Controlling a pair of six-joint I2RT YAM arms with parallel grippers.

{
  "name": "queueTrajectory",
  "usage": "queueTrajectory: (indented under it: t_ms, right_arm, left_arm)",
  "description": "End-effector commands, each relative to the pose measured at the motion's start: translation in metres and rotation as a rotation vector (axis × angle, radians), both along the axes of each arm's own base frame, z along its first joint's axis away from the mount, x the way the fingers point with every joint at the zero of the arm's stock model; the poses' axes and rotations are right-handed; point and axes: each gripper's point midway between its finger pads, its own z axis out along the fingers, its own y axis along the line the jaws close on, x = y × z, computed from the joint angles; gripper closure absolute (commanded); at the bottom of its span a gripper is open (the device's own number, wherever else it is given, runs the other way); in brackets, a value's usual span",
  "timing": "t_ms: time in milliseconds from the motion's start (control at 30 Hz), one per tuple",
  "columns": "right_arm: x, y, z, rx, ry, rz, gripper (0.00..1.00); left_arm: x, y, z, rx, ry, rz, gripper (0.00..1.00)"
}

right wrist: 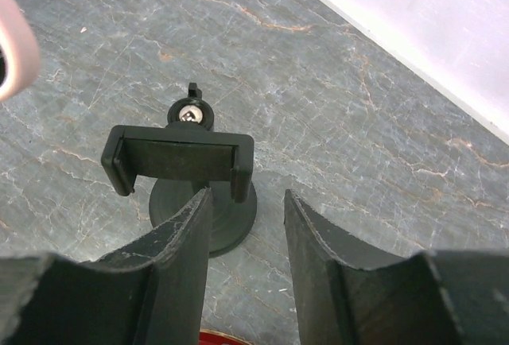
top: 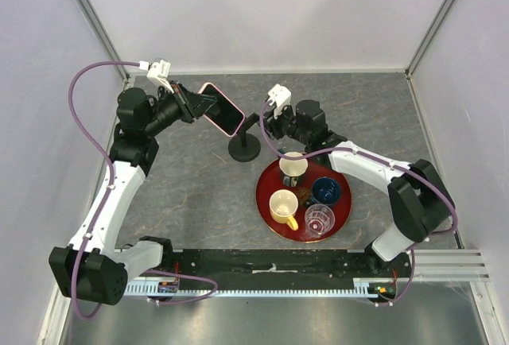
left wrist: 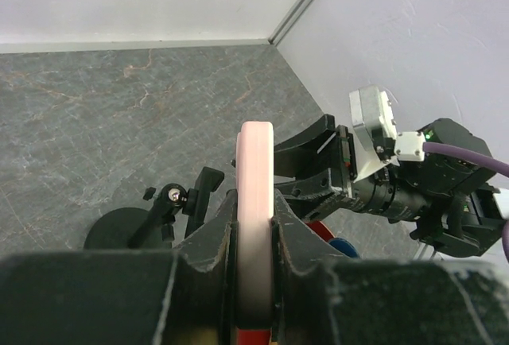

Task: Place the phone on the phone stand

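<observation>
Tilting, the phone (top: 222, 109) shows black screen, pink rim.

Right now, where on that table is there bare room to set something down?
Bare table lies between the left arm and the red tray, and in the far right corner between the right arm and the back wall. The middle is crowded with the held phone, phone stand and cups.

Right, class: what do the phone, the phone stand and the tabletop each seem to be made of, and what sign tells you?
The phone: pink rim looks like matte silicone or plastic, rounded, no glare. The phone stand: matte black, likely plastic, with a shiny metal screw. The tabletop: grey veined stone look, possibly printed laminate.
</observation>
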Motion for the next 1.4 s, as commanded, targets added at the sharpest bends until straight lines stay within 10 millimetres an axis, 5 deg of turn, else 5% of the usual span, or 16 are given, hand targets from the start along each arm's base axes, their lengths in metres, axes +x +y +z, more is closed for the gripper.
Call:
queueTrajectory:
  t_ms: [0, 967, 1367]
  right_arm:
    - [0.014, 0.003, 0.015, 0.075, -0.031, -0.049, 0.54]
    - [0.021, 0.014, 0.012, 0.104, -0.025, -0.028, 0.6]
    - [0.027, 0.018, 0.007, 0.047, -0.014, 0.032, 1.0]
  left_arm:
    - [-0.007, -0.005, 0.05, -0.057, -0.131, -0.042, 0.98]
    - [-0.01, -0.01, 0.051, -0.073, -0.133, -0.081, 0.98]
    - [-0.005, -0.014, 0.044, -0.06, -0.119, -0.108, 0.98]
